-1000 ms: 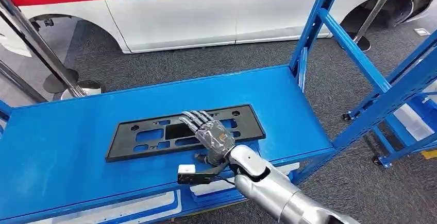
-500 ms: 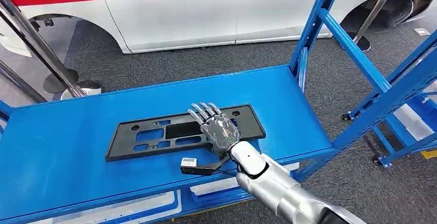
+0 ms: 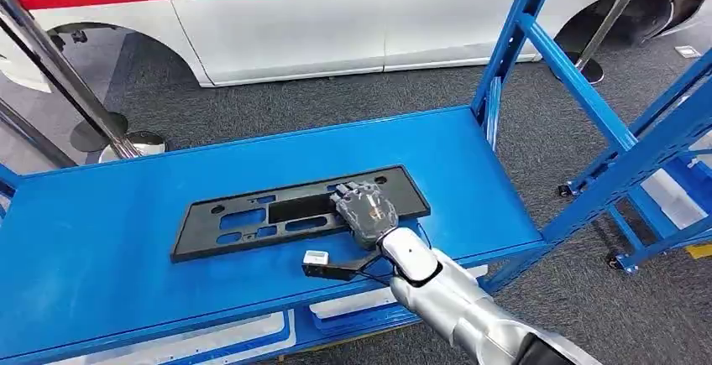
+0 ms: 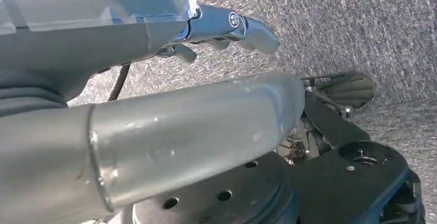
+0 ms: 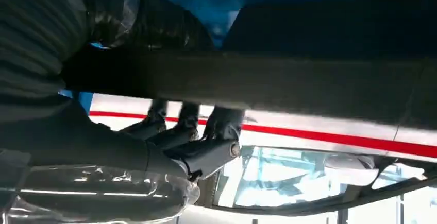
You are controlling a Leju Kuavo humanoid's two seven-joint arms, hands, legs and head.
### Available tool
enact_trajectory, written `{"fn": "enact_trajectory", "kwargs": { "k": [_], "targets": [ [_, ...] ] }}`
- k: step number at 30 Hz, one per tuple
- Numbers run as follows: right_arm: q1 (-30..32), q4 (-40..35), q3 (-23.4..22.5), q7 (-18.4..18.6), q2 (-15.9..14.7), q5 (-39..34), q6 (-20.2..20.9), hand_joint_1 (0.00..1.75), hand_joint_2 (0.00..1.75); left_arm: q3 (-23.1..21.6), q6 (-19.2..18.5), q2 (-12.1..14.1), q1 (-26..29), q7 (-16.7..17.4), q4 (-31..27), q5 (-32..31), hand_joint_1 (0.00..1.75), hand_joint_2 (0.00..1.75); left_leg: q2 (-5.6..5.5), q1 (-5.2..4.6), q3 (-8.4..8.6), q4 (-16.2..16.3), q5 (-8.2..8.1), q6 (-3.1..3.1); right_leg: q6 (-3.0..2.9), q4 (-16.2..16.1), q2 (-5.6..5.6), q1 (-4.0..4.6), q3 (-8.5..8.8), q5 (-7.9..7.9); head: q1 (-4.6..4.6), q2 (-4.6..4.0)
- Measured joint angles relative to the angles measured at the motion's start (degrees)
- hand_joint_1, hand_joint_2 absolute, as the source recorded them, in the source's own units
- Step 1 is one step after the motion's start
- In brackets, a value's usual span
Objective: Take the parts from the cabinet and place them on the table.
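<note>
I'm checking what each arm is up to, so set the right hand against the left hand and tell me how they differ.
The right hand is up over the blue shelf, its fingers curled on the black plastic panel; the left hand hangs over grey carpet with nothing in it. The right hand's fingers bend down onto the panel; the left hand's fingers lie apart from its thumb. Both have grey thumbs and darker fingers.

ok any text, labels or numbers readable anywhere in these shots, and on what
None can be read.
The black plate under the right hand on the blue shelf shows no lettering.
The white vehicle bears a red stripe, no words.
The small white tag by the wrist is too small to read.
</note>
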Motion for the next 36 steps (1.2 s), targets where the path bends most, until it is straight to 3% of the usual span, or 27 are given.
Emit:
{"fn": "enact_trajectory", "kwargs": {
  "k": [11,12,36],
  "targets": [
    [-0.3,0.0,-0.4,-1.0,0.1,-1.0,1.6,1.75,1.75,0.0,0.1,0.0,0.0,-0.4,0.0,0.0,0.0,0.0,0.0,0.0,0.07,0.0,0.0,0.0,0.0,0.0,0.0,0.0,0.06,0.0,0.0,0.0],
    [-0.3,0.0,-0.5,-1.1,0.2,-1.1,1.7,1.75,1.75,0.0,0.1,0.0,0.0,-0.5,0.0,0.1,0.0,1.75,0.0,0.0,0.08,0.0,0.0,0.0,0.0,0.0,0.0,0.0,0.07,0.0,0.0,0.0],
    [-0.3,0.5,-0.8,-0.8,3.4,-1.0,2.4,1.75,1.75,0.8,-1.2,1.6,0.3,-2.4,0.0,1.5,0.0,1.75,0.07,0.04,0.16,0.0,0.0,-0.01,-0.03,0.0,0.02,0.06,0.12,-0.02,0.0,0.0]
  ]
}}
